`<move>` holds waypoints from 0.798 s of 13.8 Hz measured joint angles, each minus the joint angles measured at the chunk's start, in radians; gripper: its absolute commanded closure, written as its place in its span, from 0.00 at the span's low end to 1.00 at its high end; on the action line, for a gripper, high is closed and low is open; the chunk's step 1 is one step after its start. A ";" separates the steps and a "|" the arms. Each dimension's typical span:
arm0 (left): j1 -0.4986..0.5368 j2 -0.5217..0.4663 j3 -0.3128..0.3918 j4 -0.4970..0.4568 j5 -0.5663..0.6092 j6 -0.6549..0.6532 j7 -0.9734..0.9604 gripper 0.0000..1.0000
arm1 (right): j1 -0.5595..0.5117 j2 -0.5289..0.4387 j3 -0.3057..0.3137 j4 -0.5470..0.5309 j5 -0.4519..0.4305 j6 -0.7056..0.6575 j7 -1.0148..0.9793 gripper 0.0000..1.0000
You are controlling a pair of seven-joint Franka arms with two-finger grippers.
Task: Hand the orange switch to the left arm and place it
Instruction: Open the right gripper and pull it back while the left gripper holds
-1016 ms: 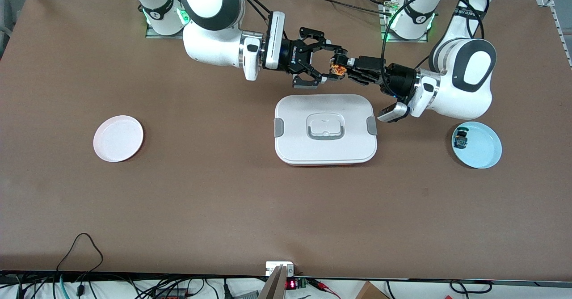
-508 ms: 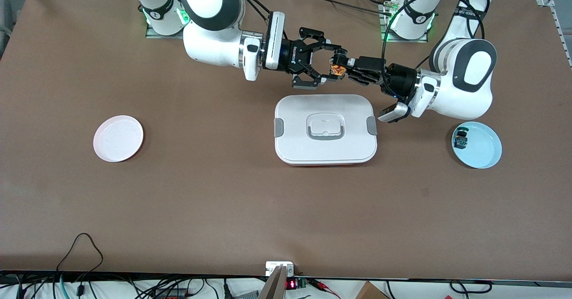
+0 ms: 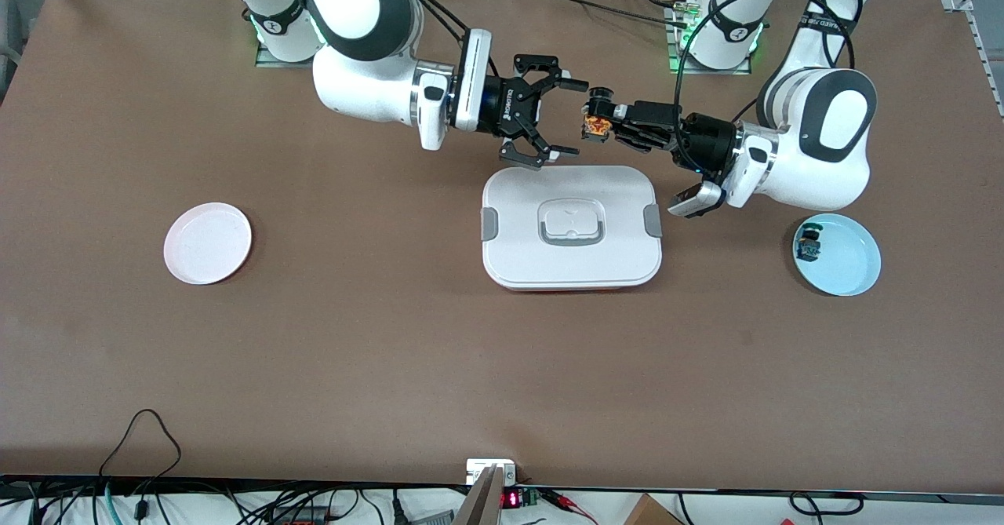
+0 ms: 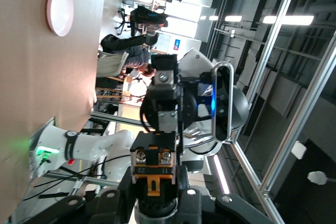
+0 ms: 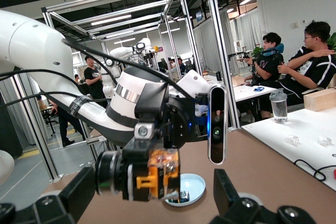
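High front view over table [image 3: 314,352], wrist views facing each other

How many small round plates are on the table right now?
2: a pink plate toward the right arm's end, and a blue plate toward the left arm's end with a small dark switch on it.

Both arms raised, grippers facing, left gripper [image 3: 594,117] clamped, right gripper [image 3: 566,118] spread wide

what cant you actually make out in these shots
- Orange switch: too small in the front view to read its markings, and the left gripper shut on it covers part.
- Small component on the blue plate: too small to identify in the front view.
- Box contents: hidden by its closed lid.
- Right gripper pads: cut off by the right wrist view's edge.
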 measured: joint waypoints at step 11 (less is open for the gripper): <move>0.084 0.041 0.011 0.222 0.657 0.013 0.001 0.83 | -0.384 -0.025 -0.012 0.027 -0.469 -0.648 0.229 0.00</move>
